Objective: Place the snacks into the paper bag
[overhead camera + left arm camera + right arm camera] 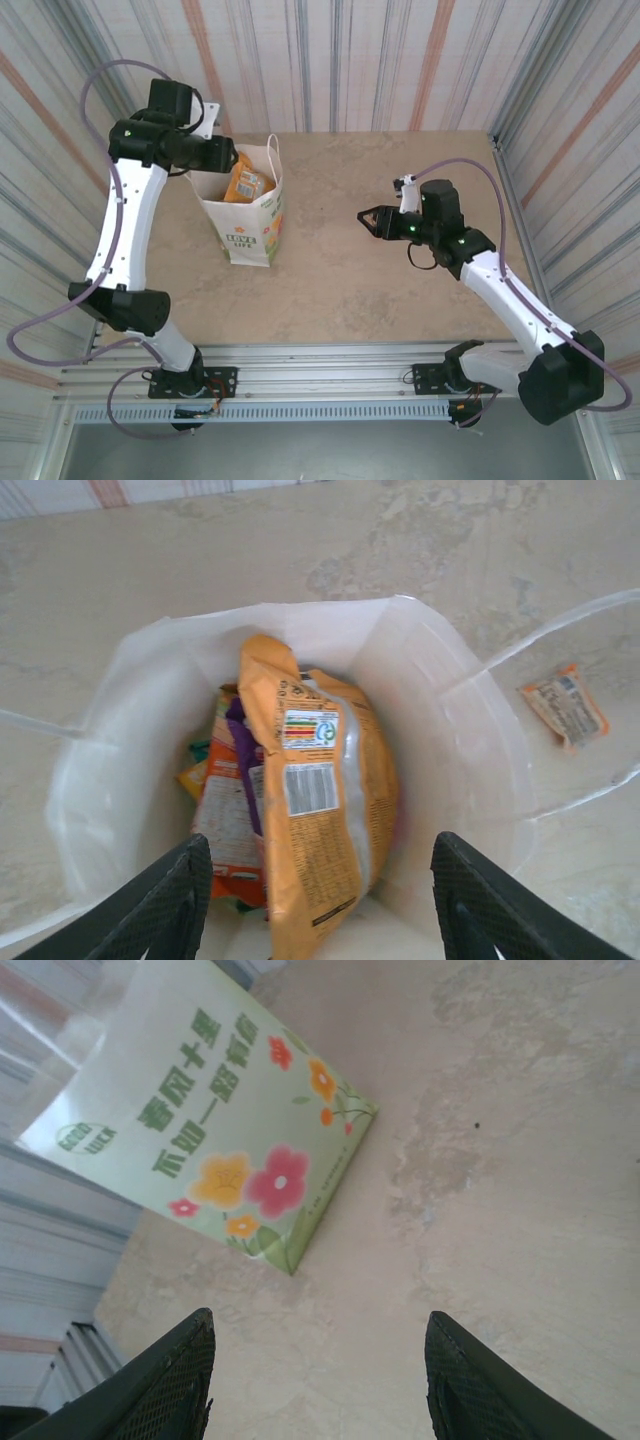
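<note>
The white paper bag (252,225) stands upright on the left half of the table. An orange snack packet (246,183) stands on end inside the paper bag (110,740). In the left wrist view that orange packet (325,810) leans against a red-orange packet (222,820) and a purple packet (240,742). My left gripper (320,880) hangs open just above the bag's mouth (225,158), with nothing gripped. One small orange packet (565,707) lies on the table outside the bag. My right gripper (368,218) is open over bare table right of the bag.
The bag's flowered side (230,1130) faces my right gripper (320,1360), a short way off. Thin bag handles (560,620) arch up on both sides of the opening. Striped walls (560,90) close in the tabletop on three sides.
</note>
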Controlling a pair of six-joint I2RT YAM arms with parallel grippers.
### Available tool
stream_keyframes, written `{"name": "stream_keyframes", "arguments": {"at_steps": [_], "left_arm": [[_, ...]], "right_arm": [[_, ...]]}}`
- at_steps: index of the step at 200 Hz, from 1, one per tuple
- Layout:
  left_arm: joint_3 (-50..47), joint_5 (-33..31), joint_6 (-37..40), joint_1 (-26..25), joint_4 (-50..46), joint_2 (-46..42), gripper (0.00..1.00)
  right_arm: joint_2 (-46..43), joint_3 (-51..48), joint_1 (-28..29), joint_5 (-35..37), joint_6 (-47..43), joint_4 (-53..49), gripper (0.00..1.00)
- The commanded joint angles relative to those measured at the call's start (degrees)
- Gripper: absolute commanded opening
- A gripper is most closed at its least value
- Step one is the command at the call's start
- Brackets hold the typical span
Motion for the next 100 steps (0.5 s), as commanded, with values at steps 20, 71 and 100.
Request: {"name": "stream_keyframes", "arguments": {"at_steps": [20, 71, 100], "left_arm": [[-3.76, 4.37, -3.46, -2.45, 3.17, -2.90, 0.62], [-6.25, 4.74, -5.04, -2.86, 4.30, -5.89, 0.61], [-6.95, 4.20, -5.03, -2.85, 3.93, -6.53, 0.61]], "right_arm": [[7.12, 7.73, -0.40, 11.44, -4.82, -14.75, 0.57], [22.87, 18.58, -0.55, 21.00, -11.06, -27.50, 0.65], [32.90, 25.51, -0.92, 23.51, -14.39, -32.54, 0.72]]}}
